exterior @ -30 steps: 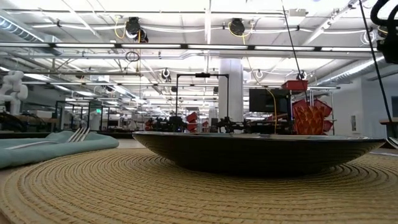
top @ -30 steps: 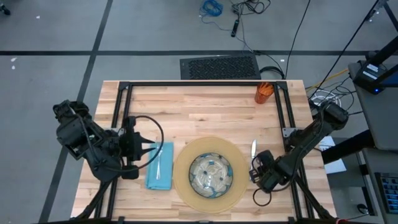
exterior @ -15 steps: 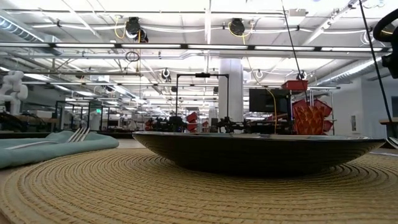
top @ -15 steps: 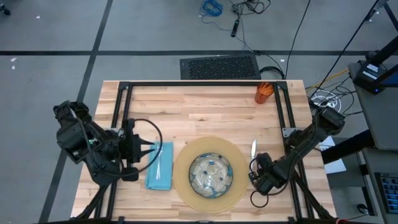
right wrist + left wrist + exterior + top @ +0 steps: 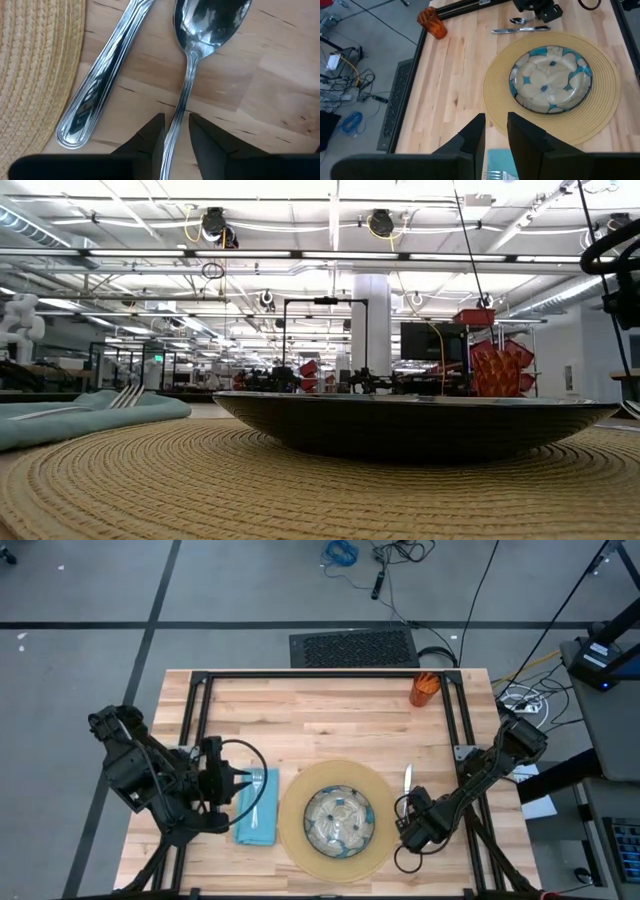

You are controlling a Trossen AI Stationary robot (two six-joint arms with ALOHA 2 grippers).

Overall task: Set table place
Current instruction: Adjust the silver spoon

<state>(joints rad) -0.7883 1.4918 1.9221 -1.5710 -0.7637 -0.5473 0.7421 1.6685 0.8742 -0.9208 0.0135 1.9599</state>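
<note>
Teal napkin (image 5: pixel 257 806) lay at the left of the butcher-block table (image 5: pixel 320 710), with a fork (image 5: pixel 496 175) resting on it. Over its left edge hung the left gripper (image 5: pixel 238 786), its fingers (image 5: pixel 474 140) a narrow gap apart and holding nothing. Just right of the napkin sat the round woven mat (image 5: pixel 292 825), and centred on it the patterned glass bowl (image 5: pixel 338 819). Beside the mat's right edge the knife (image 5: pixel 102 85) and the spoon (image 5: pixel 200 50) lay side by side on the wood. The right gripper (image 5: pixel 175 137) sat low there, its fingers (image 5: pixel 151 137) close either side of the spoon's handle. At the far right corner stood the orange cup (image 5: pixel 424 689).
</note>
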